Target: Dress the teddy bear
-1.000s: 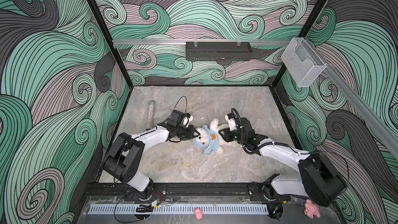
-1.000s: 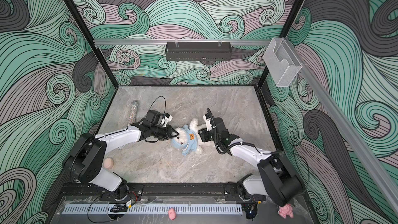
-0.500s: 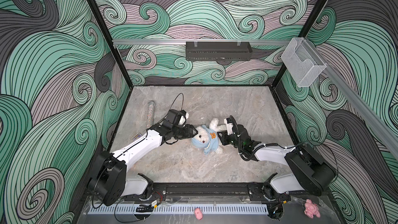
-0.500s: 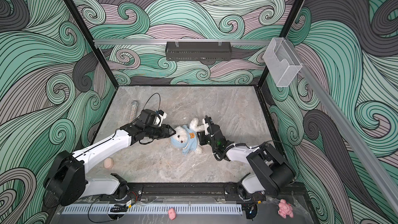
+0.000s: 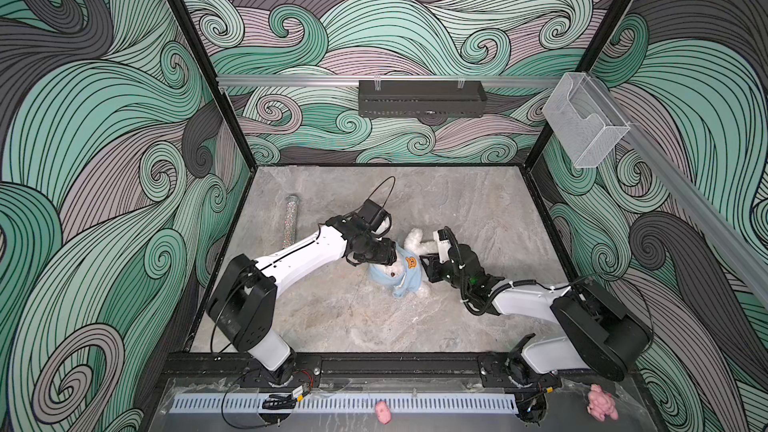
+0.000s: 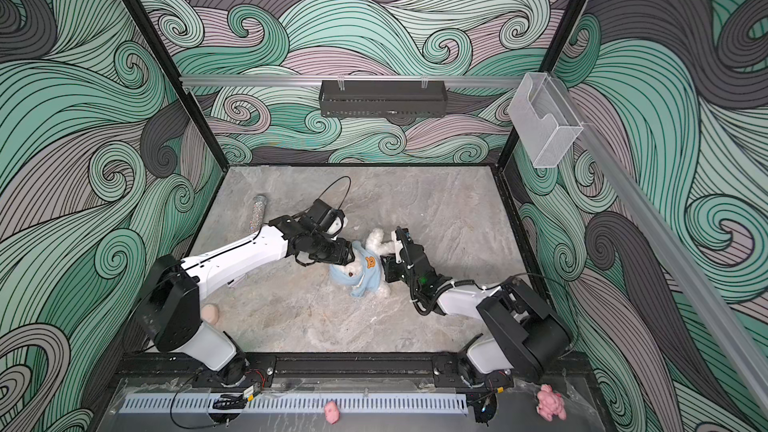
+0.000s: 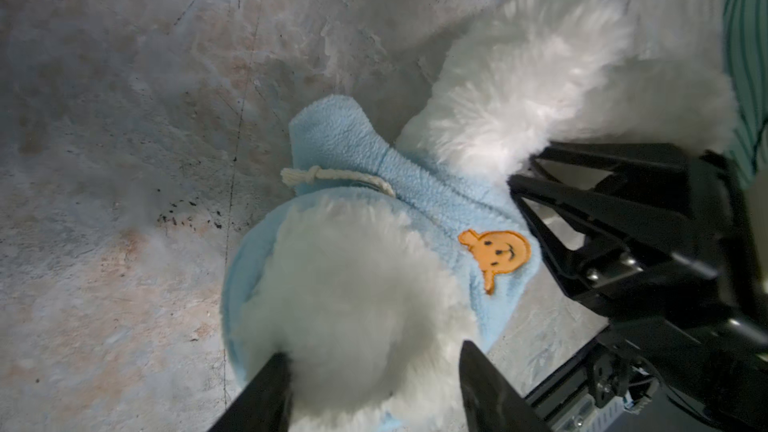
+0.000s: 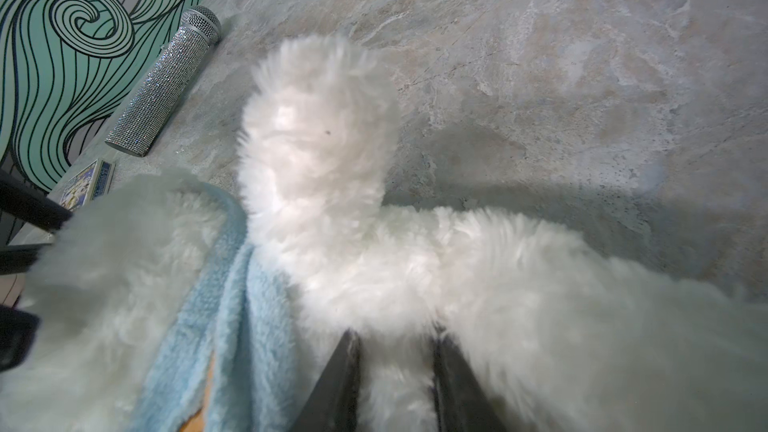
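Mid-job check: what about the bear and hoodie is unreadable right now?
Left wrist view: left tool fingertips open over head of the teddy bear; contact unclear.
Left wrist view: its face, out of view.
Right wrist view: right tool fingertips buried in fur.
Both top views: hoodie sleeves too small; left tool covers one side.

LIGHT: you had bright, even overhead light in both top views, with soft shadows on the worktop [image 5: 478, 209] | LEFT WRIST: dimmer and soft throughout | RIGHT WRIST: far worktop was sharp, near fur of the teddy bear [image 8: 540, 305] was blurred, broad shadow beside it
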{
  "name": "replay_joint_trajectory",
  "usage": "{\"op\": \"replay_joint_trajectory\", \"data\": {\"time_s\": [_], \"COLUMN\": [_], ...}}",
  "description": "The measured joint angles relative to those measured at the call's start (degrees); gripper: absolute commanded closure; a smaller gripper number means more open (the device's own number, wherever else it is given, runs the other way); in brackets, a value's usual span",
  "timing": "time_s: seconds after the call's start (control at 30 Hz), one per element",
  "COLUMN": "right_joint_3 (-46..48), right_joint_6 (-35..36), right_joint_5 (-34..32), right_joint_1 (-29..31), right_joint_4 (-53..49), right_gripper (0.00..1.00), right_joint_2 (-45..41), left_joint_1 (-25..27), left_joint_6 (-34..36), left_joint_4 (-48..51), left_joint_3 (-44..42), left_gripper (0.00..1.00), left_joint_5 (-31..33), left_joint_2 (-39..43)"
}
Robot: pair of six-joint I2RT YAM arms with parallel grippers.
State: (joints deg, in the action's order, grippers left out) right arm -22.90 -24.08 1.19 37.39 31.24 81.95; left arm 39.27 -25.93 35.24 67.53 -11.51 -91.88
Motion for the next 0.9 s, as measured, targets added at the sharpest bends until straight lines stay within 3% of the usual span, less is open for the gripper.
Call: {"op": "replay_joint_trajectory", "data": {"time_s": [0.17,0.23,0.33,0.43,0.6,0.77,0.9], "right_joint_3": [0.00,0.00,0.00,0.00,-0.48,-5.05,-12.52], "right_joint_6": [0.07,0.31,1.27,2.21,5.16,10.05,12.63], "right_joint_5": [-0.09,-0.20,-0.37,-0.44,-1.25,-2.69,-2.78], "right_joint_1": [0.07,0.13,0.33,0.46,1.79,7.21,11.78], "right_joint_4": [0.00,-0.55,-2.67,-5.11,-11.91,-20.92,-24.68], "right_gripper": [0.69,0.69,0.68,0.65,0.53,0.38,0.34], "right_joint_2": [-0.02,-0.50,-2.51,-4.22,-9.20,-15.80,-13.73], "left_joint_1": [2.69,3.19,3.30,2.47,-2.99,-9.75,-13.92], "left_joint_6": [2.08,2.10,1.14,-1.11,-7.02,-10.91,-12.31], "left_joint_4": [4.63,5.03,3.52,1.27,-5.79,-9.31,-9.79], "left_joint_3": [3.93,3.67,-0.81,-7.98,-18.91,-24.61,-25.81], "left_gripper": [0.34,0.29,0.21,0.20,0.22,0.25,0.26], "left_joint_5": [5.20,7.04,8.37,8.66,4.35,-2.82,-6.08], "left_joint_2": [-3.91,-3.28,2.23,11.61,21.20,21.66,21.64]}}
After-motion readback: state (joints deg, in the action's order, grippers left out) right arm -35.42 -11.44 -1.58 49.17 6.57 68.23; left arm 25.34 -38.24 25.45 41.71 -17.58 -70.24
